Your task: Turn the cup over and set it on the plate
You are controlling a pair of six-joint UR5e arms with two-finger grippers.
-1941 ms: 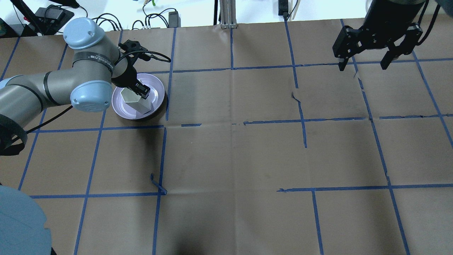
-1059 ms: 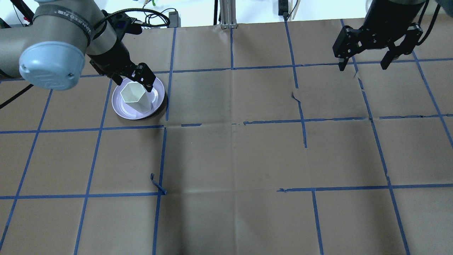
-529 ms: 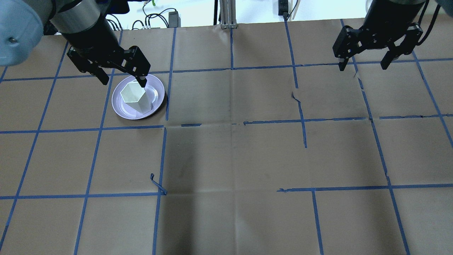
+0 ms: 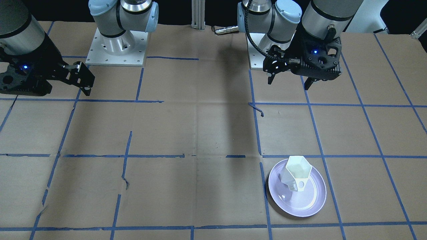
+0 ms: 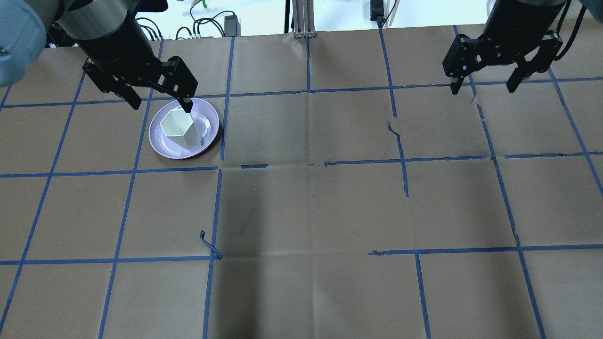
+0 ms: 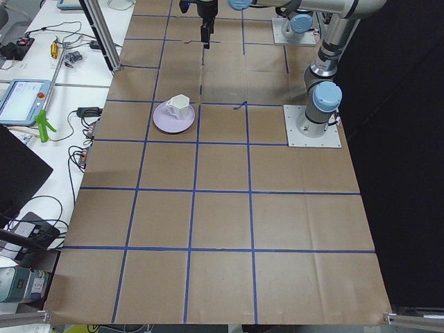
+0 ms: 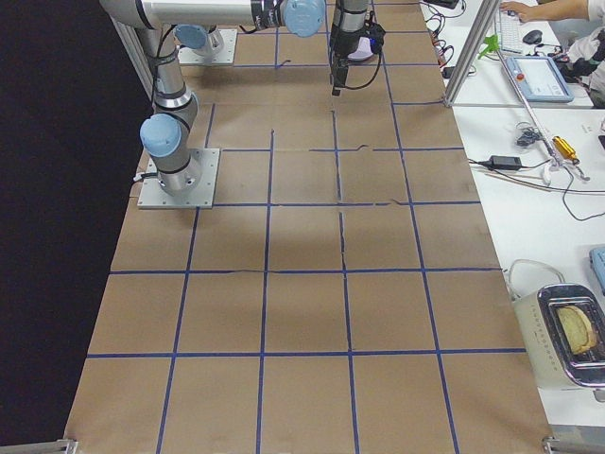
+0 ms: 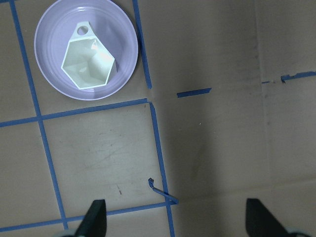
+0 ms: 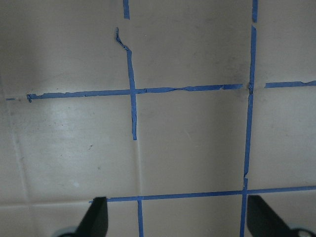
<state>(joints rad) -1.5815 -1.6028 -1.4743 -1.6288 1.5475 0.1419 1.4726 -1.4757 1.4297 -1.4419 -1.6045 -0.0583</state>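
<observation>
The white faceted cup [image 5: 178, 127] stands upright, rim up, on the pale lavender plate [image 5: 209, 128] at the table's far left. Its handle shows in the front view [image 4: 300, 184], where the plate's [image 4: 310, 203] near half is bare. My left gripper [image 5: 161, 104] is open and empty, raised high over the table on the near side of the plate and apart from the cup. The left wrist view looks down on the cup [image 8: 89, 61] and the plate [image 8: 123, 34] between open fingers [image 8: 96, 217]. My right gripper [image 5: 482, 88] is open and empty, high at the far right.
Brown paper with a blue tape grid covers the table [image 5: 311, 207]. A loose curl of tape [image 5: 209, 245] sticks up in the near left. The paper is torn near the middle right [image 5: 393, 128]. The arm bases [image 4: 115, 46] stand at the robot's edge.
My left gripper has let go of the cup, opened wide, risen and drawn back off the plate. The cup stays upright on the plate. The right arm has not moved.
</observation>
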